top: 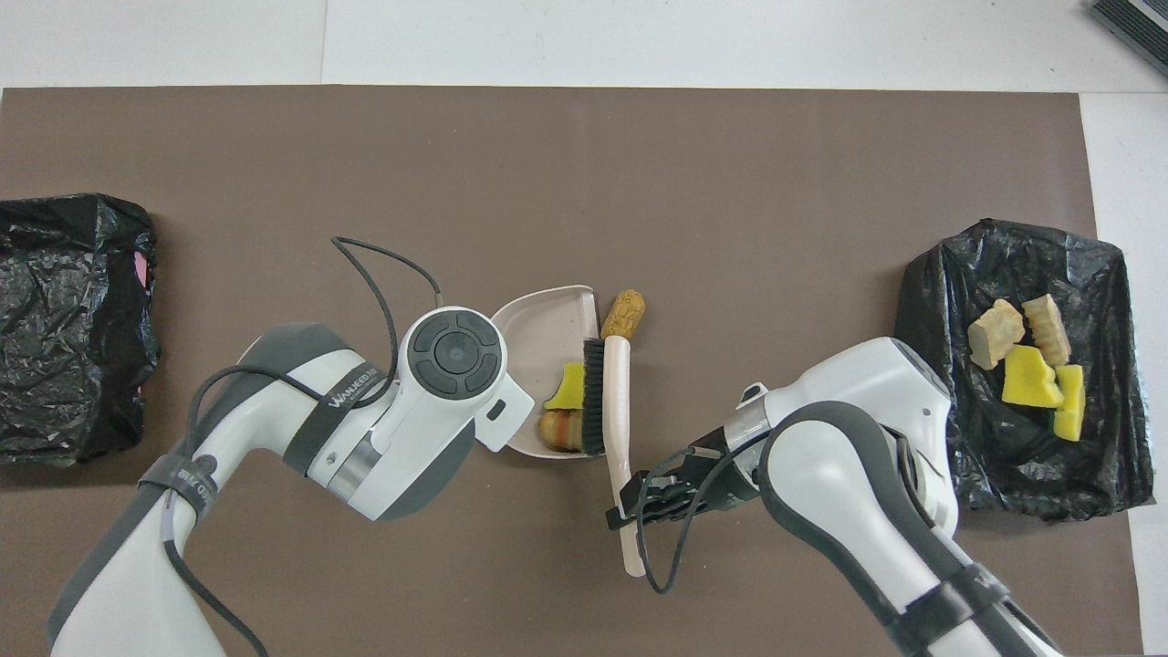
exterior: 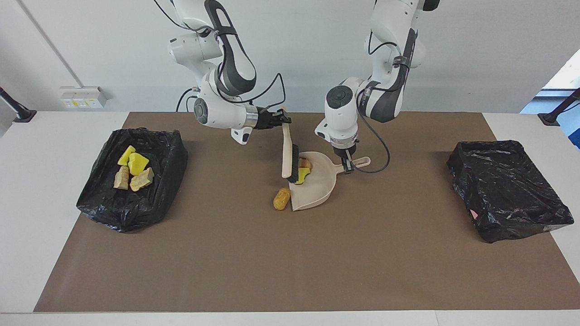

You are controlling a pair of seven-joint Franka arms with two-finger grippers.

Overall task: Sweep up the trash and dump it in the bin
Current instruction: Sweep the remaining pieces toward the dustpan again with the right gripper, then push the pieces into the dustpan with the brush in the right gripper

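My right gripper (exterior: 282,120) (top: 630,504) is shut on the handle of the beige brush (exterior: 287,154) (top: 619,401), whose black bristles rest at the side of the beige dustpan (exterior: 317,188) (top: 538,319). My left gripper (exterior: 348,166) is shut on the dustpan's handle; in the overhead view the wrist hides it. In the pan lie a yellow chunk of trash (exterior: 302,174) (top: 570,388) and a tan piece (exterior: 305,162) (top: 558,427). One tan-orange piece (exterior: 281,199) (top: 623,313) lies on the mat beside the pan's open lip, just past the brush tip.
A black-bagged bin (exterior: 167,149) (top: 958,265) at the right arm's end holds several yellow and tan pieces (exterior: 136,164) (top: 1031,383). A second black-bagged bin (exterior: 505,188) (top: 73,319) sits at the left arm's end. A brown mat (exterior: 290,262) covers the table.
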